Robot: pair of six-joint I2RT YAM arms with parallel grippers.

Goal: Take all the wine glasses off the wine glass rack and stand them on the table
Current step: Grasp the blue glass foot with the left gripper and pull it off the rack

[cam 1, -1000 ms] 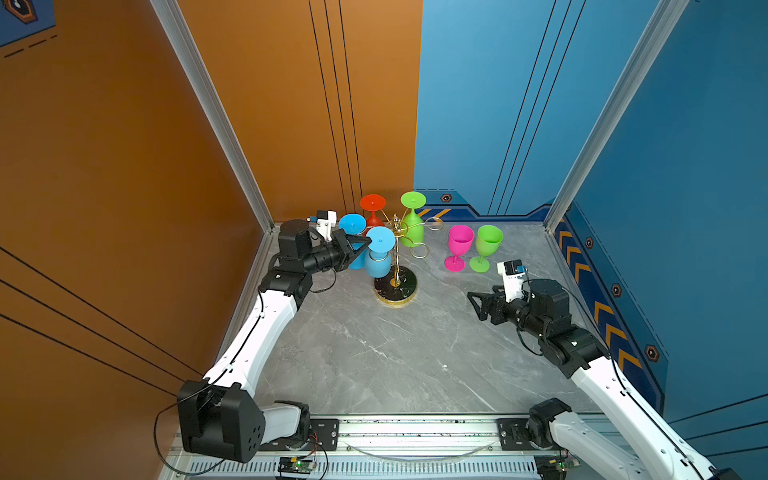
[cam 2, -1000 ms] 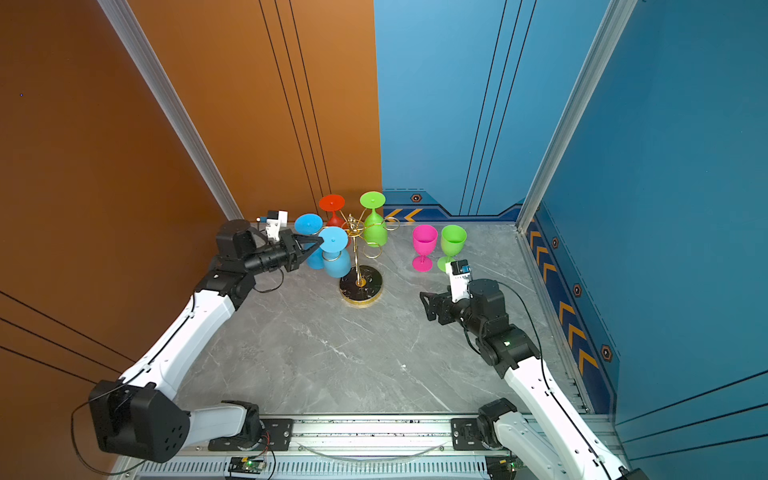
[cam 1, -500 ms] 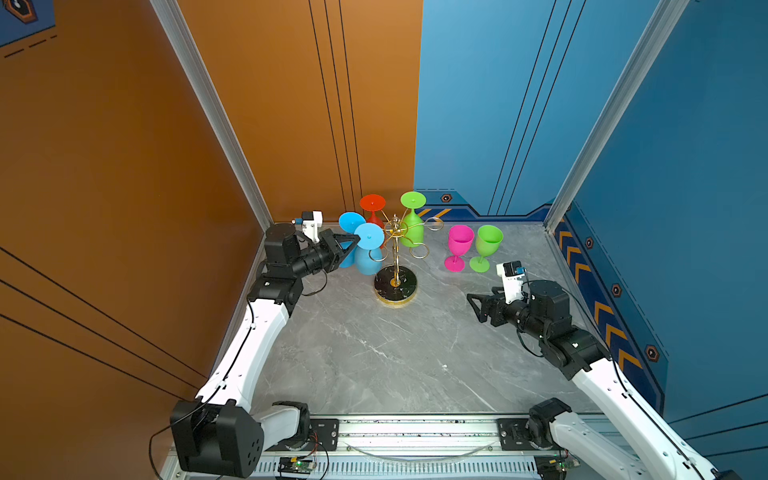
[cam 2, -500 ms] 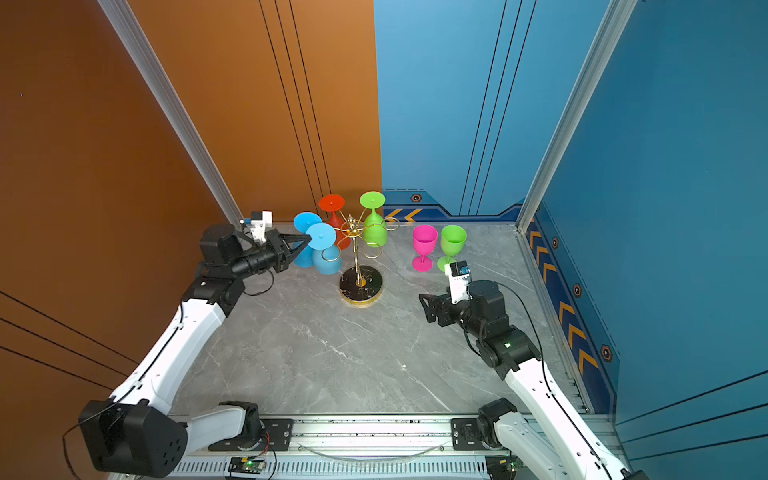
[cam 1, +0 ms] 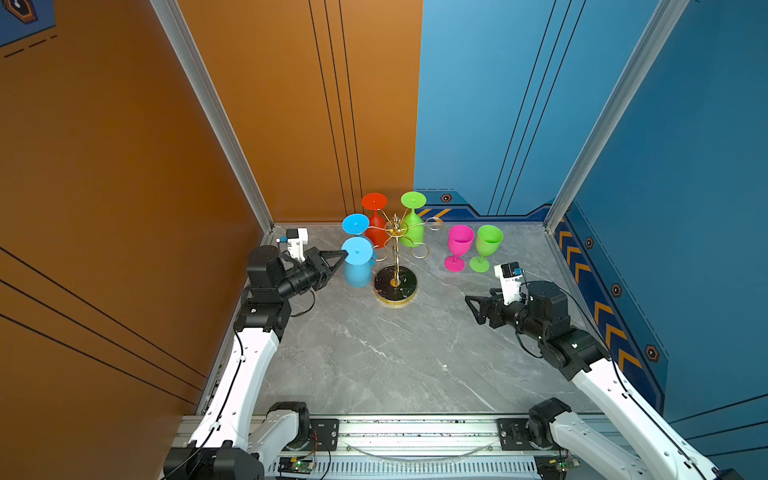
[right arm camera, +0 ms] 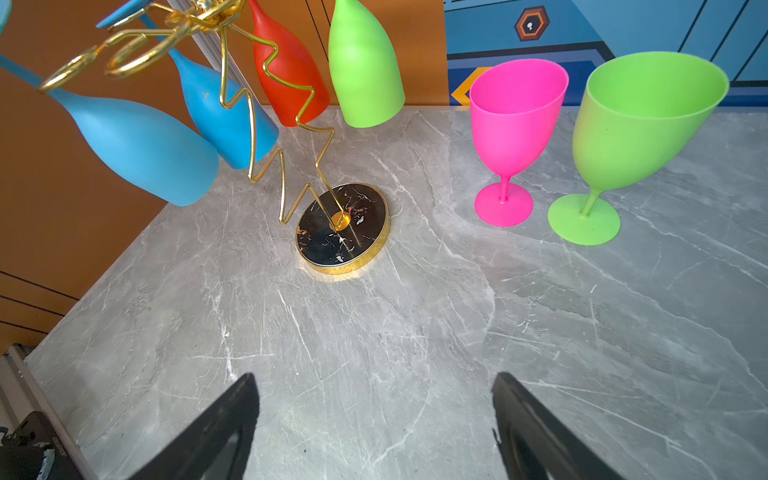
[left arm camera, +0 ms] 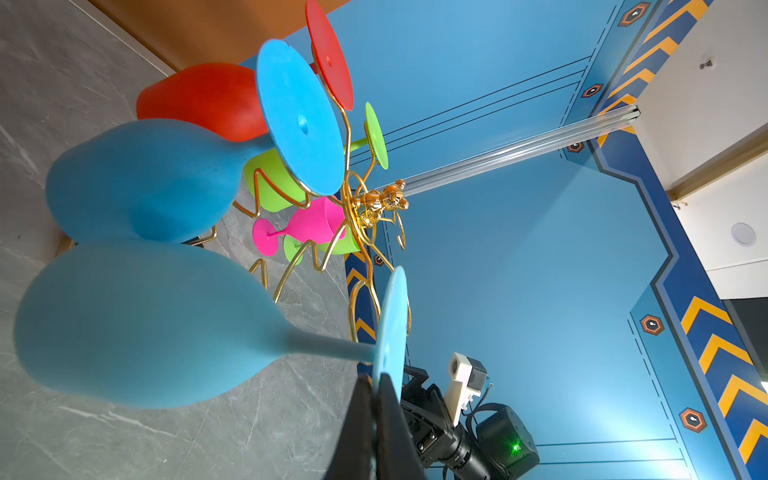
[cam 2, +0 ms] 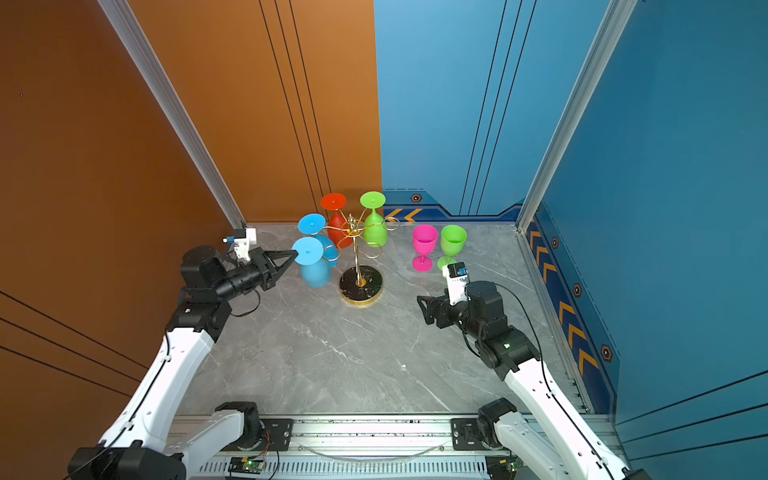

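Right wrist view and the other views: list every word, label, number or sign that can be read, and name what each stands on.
Wine glasses, wine glass rack: no text.
Black part at the table's edge: pale lettering, too blurred to read.
Wall trim: hexagon badges and orange chevrons, signs without words.
No readable words or numbers anywhere.

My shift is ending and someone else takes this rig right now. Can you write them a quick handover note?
Left end effector: shut on the foot of the light blue glass, held upside down beside the rack. I cannot tell whether its stem is clear of the wire loop.
Right end effector: open, empty, above the table.
Done: pink glass and upright green glass stand on the table.
Left: draw the held glass clear and set it down. The darker blue glass, red glass and hanging green glass are on the rack.
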